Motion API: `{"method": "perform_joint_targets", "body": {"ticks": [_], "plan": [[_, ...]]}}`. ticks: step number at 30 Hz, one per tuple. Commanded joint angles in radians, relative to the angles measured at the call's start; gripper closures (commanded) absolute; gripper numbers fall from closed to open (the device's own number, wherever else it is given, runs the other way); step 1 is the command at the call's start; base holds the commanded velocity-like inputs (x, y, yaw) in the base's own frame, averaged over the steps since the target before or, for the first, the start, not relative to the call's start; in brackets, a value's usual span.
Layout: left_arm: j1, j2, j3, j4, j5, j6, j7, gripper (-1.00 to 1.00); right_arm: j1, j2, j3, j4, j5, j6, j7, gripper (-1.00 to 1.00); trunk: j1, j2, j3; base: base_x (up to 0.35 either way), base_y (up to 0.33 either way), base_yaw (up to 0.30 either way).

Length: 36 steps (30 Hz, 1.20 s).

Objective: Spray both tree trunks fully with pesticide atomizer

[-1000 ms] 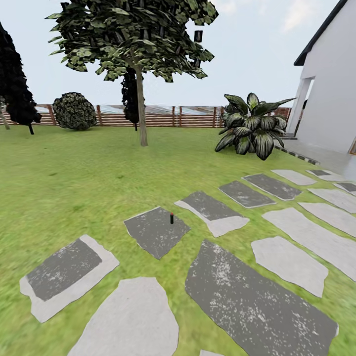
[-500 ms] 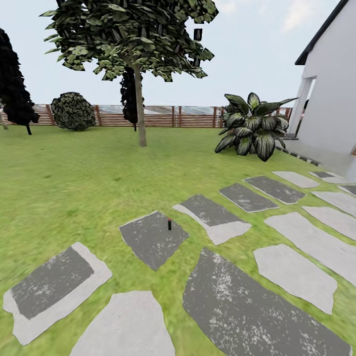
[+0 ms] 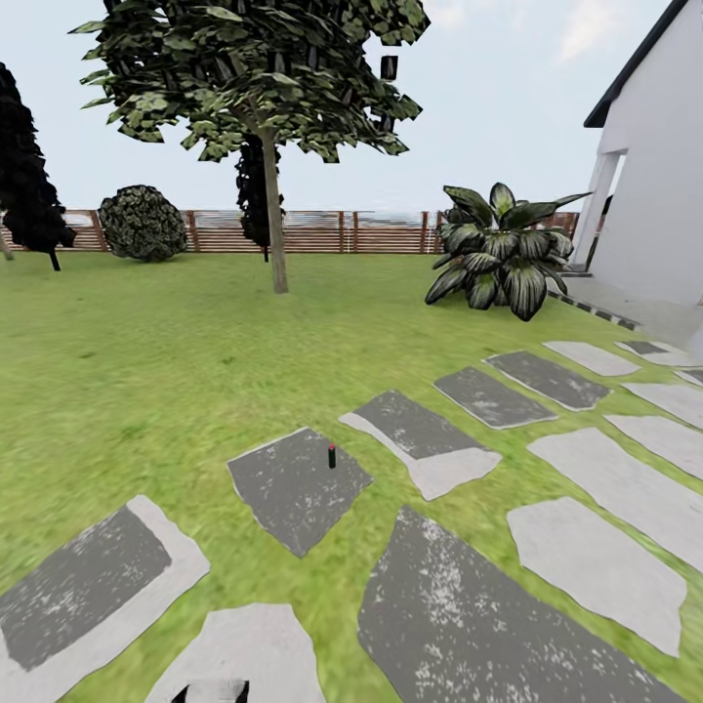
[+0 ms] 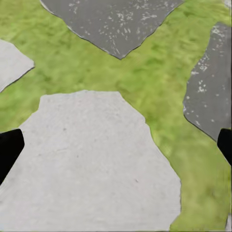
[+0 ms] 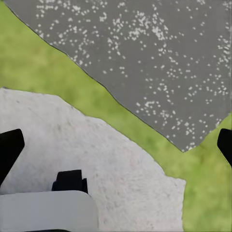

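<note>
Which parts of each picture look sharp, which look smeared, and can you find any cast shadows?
Head view: the tree and fence are crisp, the near grass and stones smear toward the bottom edge; the small bottle casts no clear shadow. Left wrist view: pale stone evenly lit, grass soft. Right wrist view: speckled dark stone sharp, grass blurred.

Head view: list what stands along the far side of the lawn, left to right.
Dark cypress → round shrub → tree → broad-leaved plant → white house.

Pale stepping stone (image 4: 92, 164) amid grass (image 4: 87, 58)
</note>
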Motion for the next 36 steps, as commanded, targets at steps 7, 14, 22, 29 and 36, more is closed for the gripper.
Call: {"method": "perform_joint_targets", "body": {"ticks": [7, 14, 22, 29, 36], "plan": [[0.0, -0.034, -0.004, -0.279, 0.0, -0.002, 0.0, -1.0, 0.0, 0.0, 0.0, 0.0, 0.0, 0.0, 0.0, -1.0, 0.0, 0.0, 0.0, 0.033, -0.009, 0.0], [0.0, -0.045, -0.001, -0.394, 0.0, -0.003, 0.003, -1.0, 0.0, 0.0, 0.0, 0.0, 0.0, 0.0, 0.0, -1.0, 0.0, 0.0, 0.0, 0.004, -0.001, 0.0], [0.0, -0.046, -0.001, -0.366, -0.001, -0.005, 0.002, -1.0, 0.0, -0.001, 0.0, 0.0, 0.001, 0.0, 0.0, -1.0, 0.0, 0.0, 0.0, 0.146, -0.007, 0.0], [0.0, -0.05, -0.006, -0.356, -0.004, -0.004, 0.001, -1.0, 0.0, 0.0, 0.0, 0.0, 0.002, 0.001, 0.0, -1.0, 0.0, 0.0, 0.0, 0.3, -0.135, 0.0], [0.0, -0.088, -0.014, -0.298, -0.007, -0.006, -0.002, -1.0, 0.0, 0.0, 0.0, 0.0, 0.002, 0.002, 0.0, -1.0, 0.0, 0.0, 0.0, 0.233, -0.133, 0.0]]}}
